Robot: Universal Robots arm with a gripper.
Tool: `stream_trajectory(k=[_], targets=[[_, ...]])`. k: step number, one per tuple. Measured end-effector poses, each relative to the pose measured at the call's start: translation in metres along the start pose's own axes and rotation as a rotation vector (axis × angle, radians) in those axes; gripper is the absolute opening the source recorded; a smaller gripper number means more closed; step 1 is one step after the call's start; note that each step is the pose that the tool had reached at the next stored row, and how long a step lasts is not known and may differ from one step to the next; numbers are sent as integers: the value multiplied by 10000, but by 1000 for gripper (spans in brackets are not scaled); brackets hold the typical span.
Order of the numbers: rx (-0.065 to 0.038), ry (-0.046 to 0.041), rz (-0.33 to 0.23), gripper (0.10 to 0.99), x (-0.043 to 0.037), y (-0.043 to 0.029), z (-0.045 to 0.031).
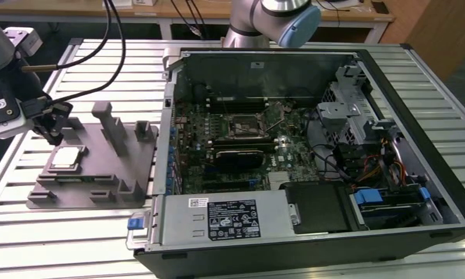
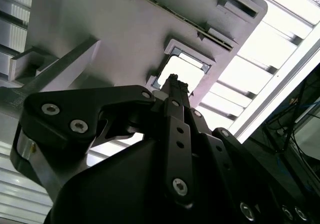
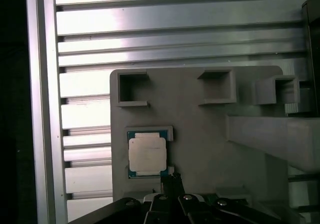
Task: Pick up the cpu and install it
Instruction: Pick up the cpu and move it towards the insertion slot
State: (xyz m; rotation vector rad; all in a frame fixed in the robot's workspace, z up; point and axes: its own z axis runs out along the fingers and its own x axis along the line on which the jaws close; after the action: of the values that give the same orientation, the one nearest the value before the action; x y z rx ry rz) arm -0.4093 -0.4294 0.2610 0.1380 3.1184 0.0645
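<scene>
I have the hand [image 1: 53, 138] over the grey fixture plate [image 1: 100, 177], in the middle left of the exterior view. Its tips are drawn together with nothing between them. The cpu [image 1: 67, 158] lies flat in a shallow recess of that plate, silvery top up, just beside the hand's tips. In the first wrist view the hand [image 3: 170, 180] sits right at one edge of the cpu [image 3: 146, 154], and I cannot tell whether they touch. The second wrist view shows the hand [image 2: 173, 81] pointing at the cpu [image 2: 187, 72] in its recess. The plate rests on the slatted metal worktop [image 1: 85, 64]. To the exterior view's right is the open computer case [image 1: 430, 168], with the socket [image 1: 244, 126] on its green motherboard [image 1: 294, 154].
</scene>
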Motion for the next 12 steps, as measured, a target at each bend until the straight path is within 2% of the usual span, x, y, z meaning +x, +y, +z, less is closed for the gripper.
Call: stream_trajectory(k=[12], targets=[[-1, -1, -1, 106, 4, 0, 66]])
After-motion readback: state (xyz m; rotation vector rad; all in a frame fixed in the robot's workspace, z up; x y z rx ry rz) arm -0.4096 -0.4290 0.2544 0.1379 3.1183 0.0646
